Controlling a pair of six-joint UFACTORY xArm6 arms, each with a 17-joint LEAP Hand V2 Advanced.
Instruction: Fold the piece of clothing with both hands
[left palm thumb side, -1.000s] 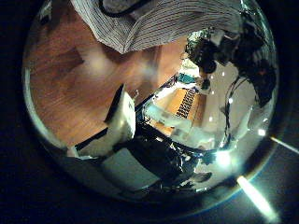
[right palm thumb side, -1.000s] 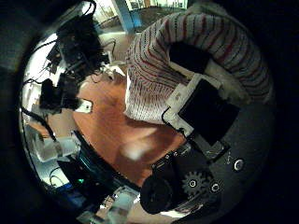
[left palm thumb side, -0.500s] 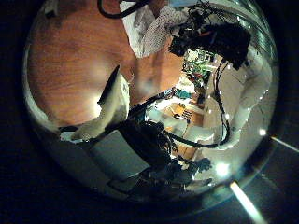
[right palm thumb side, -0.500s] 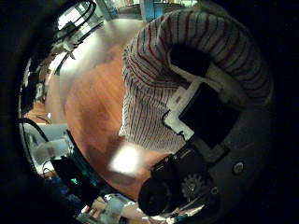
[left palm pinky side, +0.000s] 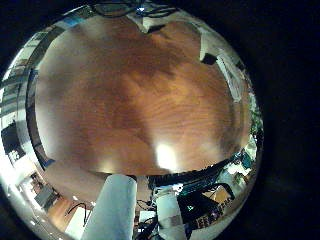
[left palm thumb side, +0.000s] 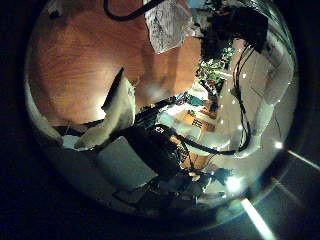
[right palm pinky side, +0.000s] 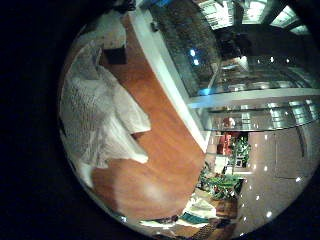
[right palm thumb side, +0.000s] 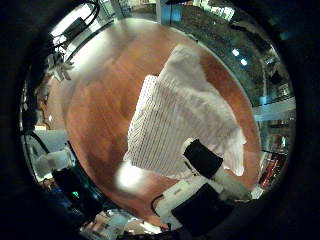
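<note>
We see the striped garment (right palm thumb side: 185, 120) lying crumpled on the wooden table (right palm thumb side: 100, 100), filling the frame's centre beneath the right hand (right palm thumb side: 205, 185), whose fingers extend loosely, holding nothing. The left hand (left palm thumb side: 115, 110), likewise relaxed and empty, sees it only at upper centre, farther off.

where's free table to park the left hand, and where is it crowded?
Under the left palm the wooden table is bare across nearly the whole left little-finger view. It is crowded only by the right hand, where the striped garment lies on the table with a finger resting on its near edge. Bare wood borders the garment on the side away from that hand.
</note>
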